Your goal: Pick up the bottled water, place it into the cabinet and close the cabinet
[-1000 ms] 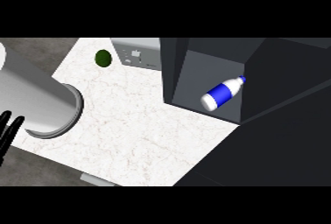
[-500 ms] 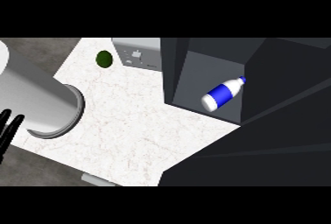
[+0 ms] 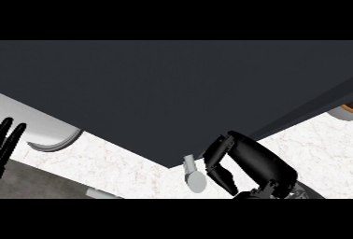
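The dark cabinet door (image 3: 172, 93) fills most of the head view and hides the cabinet's inside; the bottled water shows nowhere. A short grey handle (image 3: 194, 174) sticks out at the door's lower corner. My right hand (image 3: 251, 161) comes in from the lower right, its back toward me. Its fingers (image 3: 219, 163) are loosely bent beside the handle and the door's edge, holding nothing. My left hand (image 3: 8, 142) rests at the left edge, open, fingers up.
White marble counter (image 3: 124, 170) shows below the door. A grey curved rim (image 3: 53, 143) peeks out at the left under the door. A brown and white round thing (image 3: 345, 111) sits at the right edge. The counter's front edge runs along the lower left.
The cabinet door has swung across the view and now covers the bottle and the cabinet's inside. My right hand has appeared by the door's handle. The left hand is unchanged.
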Robot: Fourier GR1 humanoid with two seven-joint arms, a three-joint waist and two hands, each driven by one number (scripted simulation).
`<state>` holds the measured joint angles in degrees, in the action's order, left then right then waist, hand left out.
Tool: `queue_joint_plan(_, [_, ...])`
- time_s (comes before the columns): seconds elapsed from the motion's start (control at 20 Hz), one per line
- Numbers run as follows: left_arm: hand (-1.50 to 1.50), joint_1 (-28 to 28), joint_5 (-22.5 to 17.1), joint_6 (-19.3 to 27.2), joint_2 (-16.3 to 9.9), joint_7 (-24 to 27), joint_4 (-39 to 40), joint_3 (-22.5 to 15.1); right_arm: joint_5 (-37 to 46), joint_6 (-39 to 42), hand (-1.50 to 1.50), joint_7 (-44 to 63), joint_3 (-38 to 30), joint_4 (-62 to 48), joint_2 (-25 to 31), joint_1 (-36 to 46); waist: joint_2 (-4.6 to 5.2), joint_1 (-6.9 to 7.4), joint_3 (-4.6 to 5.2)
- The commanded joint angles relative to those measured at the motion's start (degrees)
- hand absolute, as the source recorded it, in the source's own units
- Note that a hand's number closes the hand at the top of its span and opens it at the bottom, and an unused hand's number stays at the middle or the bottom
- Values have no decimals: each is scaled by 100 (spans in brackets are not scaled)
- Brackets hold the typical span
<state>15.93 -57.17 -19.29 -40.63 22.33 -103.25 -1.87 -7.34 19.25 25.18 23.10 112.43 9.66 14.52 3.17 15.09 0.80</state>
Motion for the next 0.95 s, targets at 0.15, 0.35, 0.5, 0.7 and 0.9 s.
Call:
queue_joint_plan(0.15, [-150, 44, -42, -24, 39, -2, 122, 26, 471, -1280, 150, 429, -756, -1589, -939, 1705, -57, -207, -33])
queue_joint_plan(0.35, [-150, 68, -60, -93, 37, 50, 183, 111, 507, -1821, 150, 417, -1197, -2556, -955, 2743, -60, -222, -44])
queue_joint_plan(0.5, [-150, 123, -5, -130, 101, 106, 152, 75, 390, -2342, 150, 320, -1503, -3235, -961, 3296, -60, -224, -54])
queue_joint_plan(0.7, [-150, 67, -116, -173, 43, 103, 297, 234, 44, -2813, -150, 261, -1566, -3638, -966, 3565, -50, -308, -59])
queue_joint_plan(0.9, [-150, 208, -155, -252, 84, 96, 363, 214, -115, -3034, -150, 157, -1455, -4007, -966, 3779, -55, -353, -57])
